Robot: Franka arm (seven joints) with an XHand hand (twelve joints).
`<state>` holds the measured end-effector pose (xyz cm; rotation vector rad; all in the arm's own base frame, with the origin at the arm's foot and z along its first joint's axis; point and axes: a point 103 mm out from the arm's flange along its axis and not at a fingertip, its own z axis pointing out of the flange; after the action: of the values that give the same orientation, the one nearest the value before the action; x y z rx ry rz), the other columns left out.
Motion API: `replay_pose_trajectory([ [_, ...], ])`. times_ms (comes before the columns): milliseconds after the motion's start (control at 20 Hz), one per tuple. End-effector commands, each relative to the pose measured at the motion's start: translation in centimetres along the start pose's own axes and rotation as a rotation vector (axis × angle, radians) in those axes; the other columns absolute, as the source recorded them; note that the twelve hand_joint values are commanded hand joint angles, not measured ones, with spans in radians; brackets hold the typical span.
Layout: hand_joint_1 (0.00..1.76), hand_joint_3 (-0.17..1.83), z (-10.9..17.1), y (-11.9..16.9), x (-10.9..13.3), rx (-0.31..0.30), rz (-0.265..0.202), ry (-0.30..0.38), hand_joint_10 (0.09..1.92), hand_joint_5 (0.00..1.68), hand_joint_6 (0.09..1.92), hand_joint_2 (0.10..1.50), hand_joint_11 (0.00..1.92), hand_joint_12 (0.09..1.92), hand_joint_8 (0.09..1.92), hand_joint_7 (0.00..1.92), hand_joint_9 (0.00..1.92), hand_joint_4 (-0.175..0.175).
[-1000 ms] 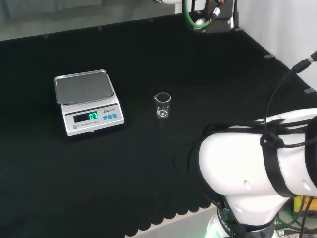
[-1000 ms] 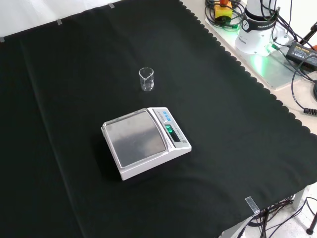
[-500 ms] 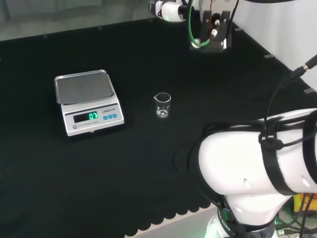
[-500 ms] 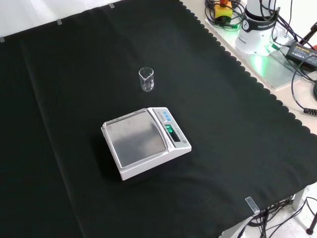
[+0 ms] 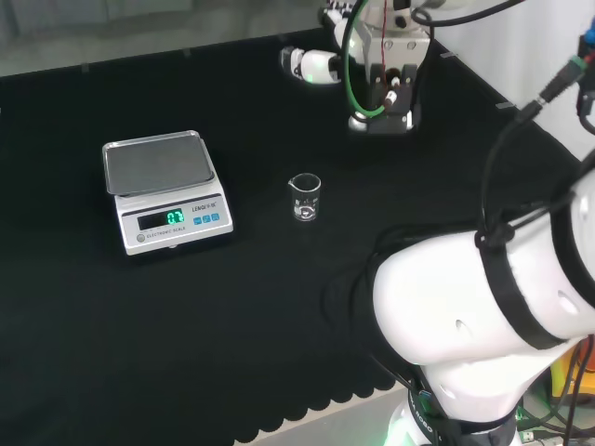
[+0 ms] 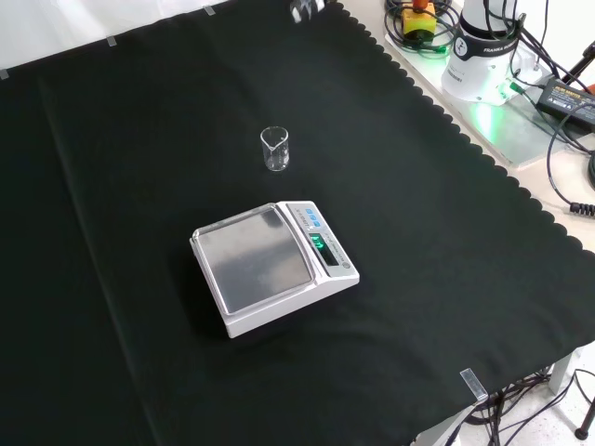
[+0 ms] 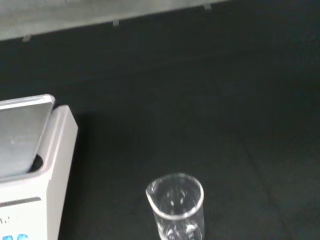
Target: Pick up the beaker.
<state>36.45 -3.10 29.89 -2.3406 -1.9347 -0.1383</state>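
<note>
A small clear glass beaker (image 5: 305,197) stands upright and empty on the black cloth, a little right of the scale in the head view. It also shows in the front view as the beaker (image 6: 275,149), behind the scale, and close up in the wrist view as the beaker (image 7: 176,207). The hand (image 5: 311,64) hangs well above and beyond the beaker at the head view's top, its white fingers stretched out to the left and holding nothing. A bit of the hand (image 6: 305,7) enters at the front view's top edge.
A white electronic scale (image 5: 165,190) with a steel pan and a lit green display sits left of the beaker; it is the scale (image 6: 274,265) in the front view. The arm's big white link (image 5: 483,316) stands at the head view's lower right. Cables lie off the cloth (image 6: 558,93).
The hand has come down from the head view's top edge, lower and nearer the beaker, and has entered the front view's top. Beaker and scale have not moved.
</note>
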Motion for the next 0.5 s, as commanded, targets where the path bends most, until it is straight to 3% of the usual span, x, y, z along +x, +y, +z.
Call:
replay_pose_trajectory([
  [50,0.05,0.25,4.9,1.5,0.9,0.07,0.01,-0.026,0.59,0.16,0.09,0.98,0.0,1.43,0.38,0.0,0.0,-0.028],
  [350,0.05,0.25,7.3,1.8,2.7,0.127,-0.057,-0.059,0.59,0.16,0.09,0.98,0.0,1.43,0.39,0.0,0.0,-0.03],
  [500,0.05,0.25,8.4,1.7,2.6,0.157,-0.093,-0.044,0.59,0.16,0.09,0.98,0.0,1.43,0.39,0.0,0.0,-0.03],
])
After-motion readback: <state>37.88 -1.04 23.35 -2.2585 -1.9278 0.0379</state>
